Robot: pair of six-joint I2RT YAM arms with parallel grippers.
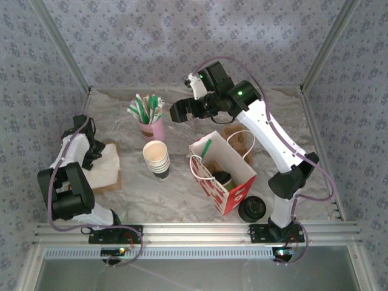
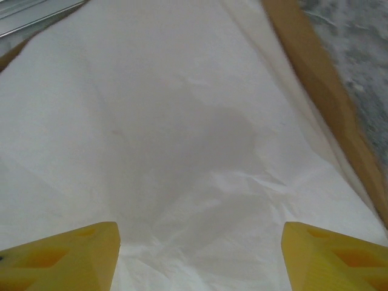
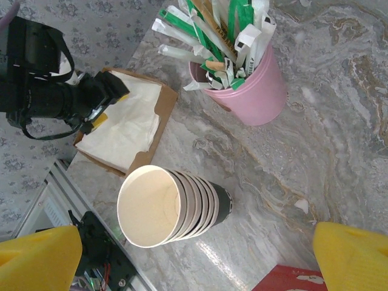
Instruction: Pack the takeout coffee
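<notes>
The takeout coffee (image 1: 223,179), a small dark cup with a black lid, stands inside the open red paper bag (image 1: 237,189) near the table's front. A green straw (image 1: 207,150) leans out of the bag's far end. My left gripper (image 1: 96,153) is above the white napkins (image 2: 182,121) in a brown cardboard box (image 1: 110,182); its yellow fingers (image 2: 66,257) stand wide apart over the paper, open, with the napkin slightly puckered below them. My right gripper (image 1: 177,111) hangs open high above the back of the table, holding nothing.
A stack of lidless white cups (image 1: 156,159) stands left of the bag. Behind it is a pink cup of wrapped straws (image 1: 151,126). A pile of black lids (image 1: 251,208) sits at the bag's front right, and a brown tray (image 1: 241,138) lies behind the bag.
</notes>
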